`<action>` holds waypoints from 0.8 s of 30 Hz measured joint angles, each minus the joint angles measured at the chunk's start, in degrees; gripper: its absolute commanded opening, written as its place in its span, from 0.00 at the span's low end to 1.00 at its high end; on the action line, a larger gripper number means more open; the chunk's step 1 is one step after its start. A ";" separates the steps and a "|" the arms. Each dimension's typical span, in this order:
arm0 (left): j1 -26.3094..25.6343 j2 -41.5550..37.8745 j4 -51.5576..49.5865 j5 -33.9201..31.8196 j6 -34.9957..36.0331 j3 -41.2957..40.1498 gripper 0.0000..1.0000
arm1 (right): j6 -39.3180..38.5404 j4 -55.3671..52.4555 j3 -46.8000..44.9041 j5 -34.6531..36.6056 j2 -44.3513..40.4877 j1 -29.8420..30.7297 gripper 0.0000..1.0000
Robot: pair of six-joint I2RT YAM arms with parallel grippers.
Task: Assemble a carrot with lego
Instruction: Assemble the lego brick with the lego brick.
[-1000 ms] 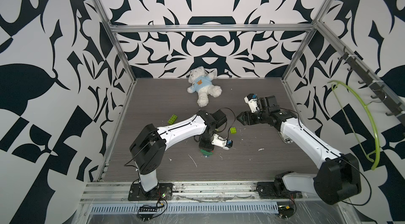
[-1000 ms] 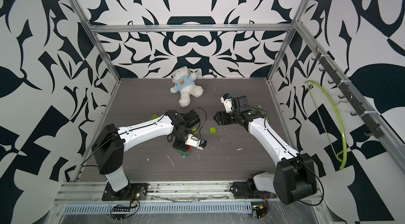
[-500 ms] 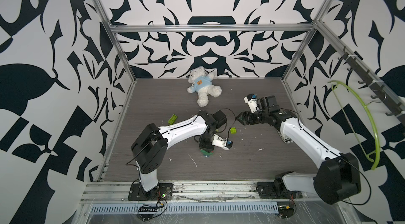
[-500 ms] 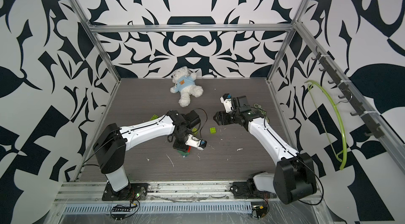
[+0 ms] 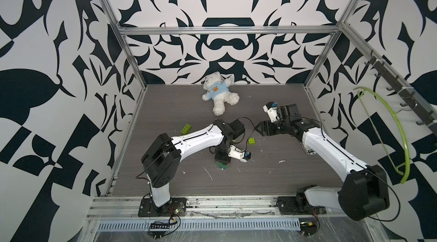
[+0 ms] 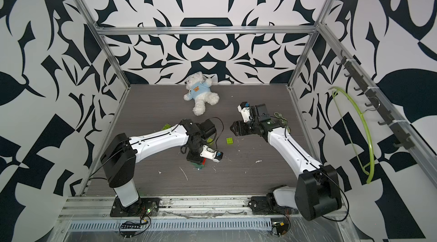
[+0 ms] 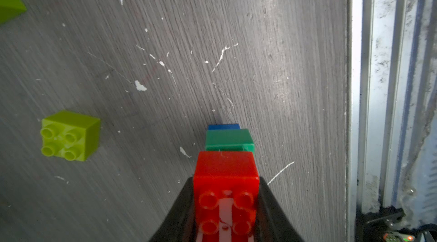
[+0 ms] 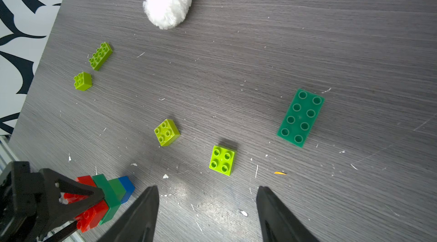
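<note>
My left gripper (image 7: 225, 179) is shut on the red brick (image 7: 225, 169) of the partly built carrot (image 8: 106, 193). Dark green bricks and a small blue tip (image 7: 223, 126) are joined ahead of the red one, low over the table. In both top views this stack (image 5: 222, 164) shows just under the left gripper (image 5: 222, 158). My right gripper (image 8: 207, 188) hangs open and empty above the table, right of the stack. Loose lego lies ahead of it: lime 2x2 bricks (image 8: 222, 160) (image 8: 166, 132) (image 8: 82, 81), a lime 2x4 (image 8: 100, 55) and a dark green 2x4 (image 8: 300, 117).
A white teddy bear in a blue shirt (image 5: 218, 94) lies at the back of the table; its leg (image 8: 169, 4) shows in the right wrist view. An aluminium rail (image 7: 378, 87) runs along the table's front edge, near the left gripper. Patterned walls enclose the other sides.
</note>
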 measured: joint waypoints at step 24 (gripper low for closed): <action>-0.42 0.00 0.07 -0.15 -2.38 -0.20 0.14 | 0.00 0.44 -0.44 -0.63 0.98 0.00 0.70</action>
